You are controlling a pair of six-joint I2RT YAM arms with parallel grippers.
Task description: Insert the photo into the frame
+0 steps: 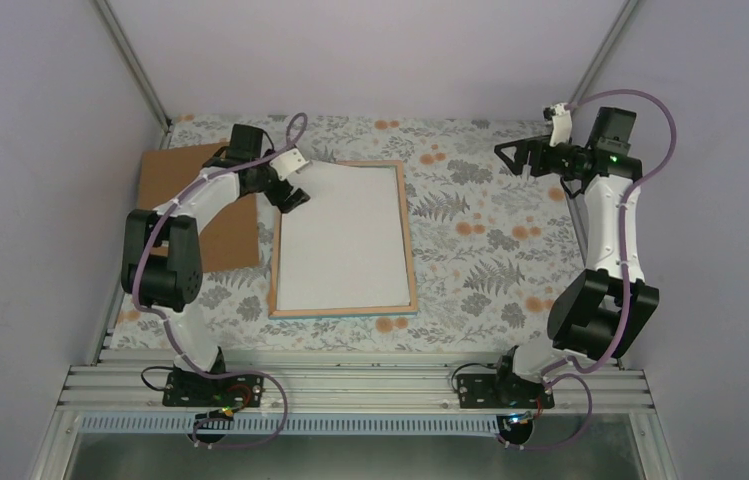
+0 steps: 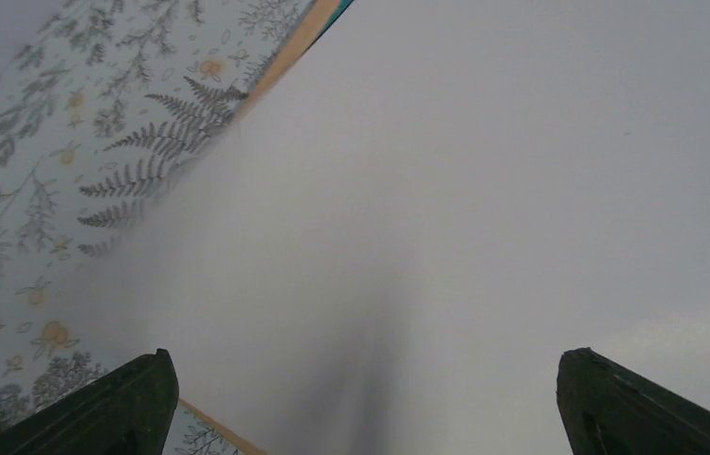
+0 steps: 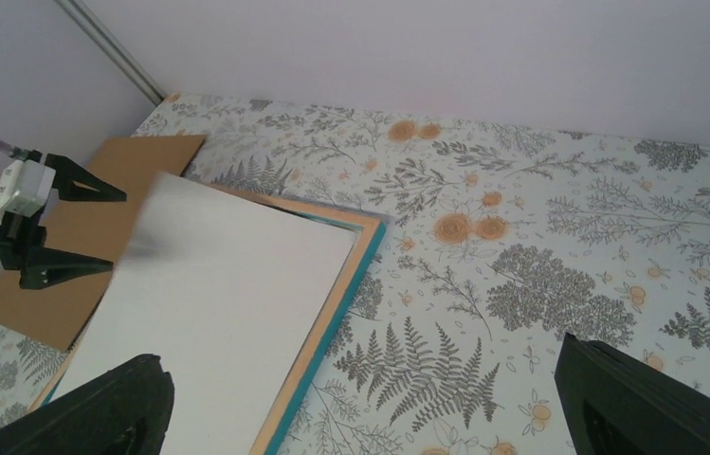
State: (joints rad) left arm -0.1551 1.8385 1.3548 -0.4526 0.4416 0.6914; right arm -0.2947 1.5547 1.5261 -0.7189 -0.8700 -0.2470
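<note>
The frame (image 1: 409,240) lies back up on the table, its wood-coloured rim and teal edge (image 3: 332,313) showing. The photo (image 1: 345,235) rests in it with its white back up. Its far-left corner looks blurred and covers the frame's corner there. My left gripper (image 1: 295,190) hangs open at that corner, its fingers spread wide just over the white sheet (image 2: 483,190); the frame's edge (image 2: 299,43) shows beyond. My right gripper (image 1: 513,158) is open and raised to the far right of the frame, holding nothing. It looks down on the photo (image 3: 227,294) and the left gripper (image 3: 76,227).
A plain brown backing board (image 1: 190,190) lies flat left of the frame, partly under the left arm, and shows again as the board (image 3: 114,166). The floral tablecloth (image 1: 480,250) covers the table. Walls close in on both sides and at the back.
</note>
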